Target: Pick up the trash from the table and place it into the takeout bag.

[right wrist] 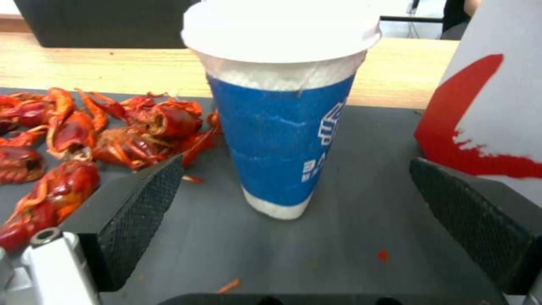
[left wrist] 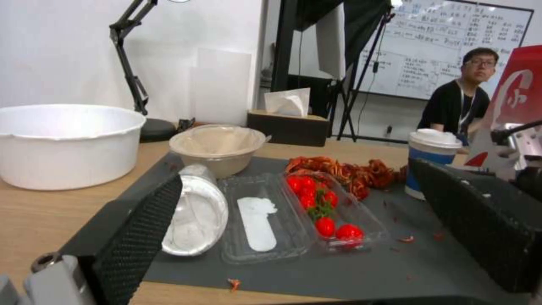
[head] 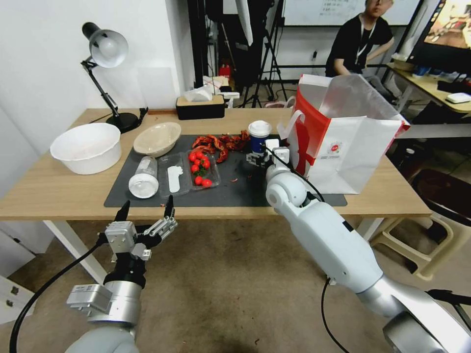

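Observation:
The trash lies on the dark mat of the table. A blue paper cup with a white lid stands upright beside the takeout bag, which is open at the top. My right gripper is open just in front of the cup, one finger on each side, not touching it. Red crayfish shells, a clear tray of cherry tomatoes, a clear tumbler on its side and a beige bowl lie further left. My left gripper is open and empty at the table's front edge.
A big white bowl sits on the wood at the left, with a desk lamp behind it. A black tissue box stands at the table's back edge. A beige plastic stool is on the floor to the right.

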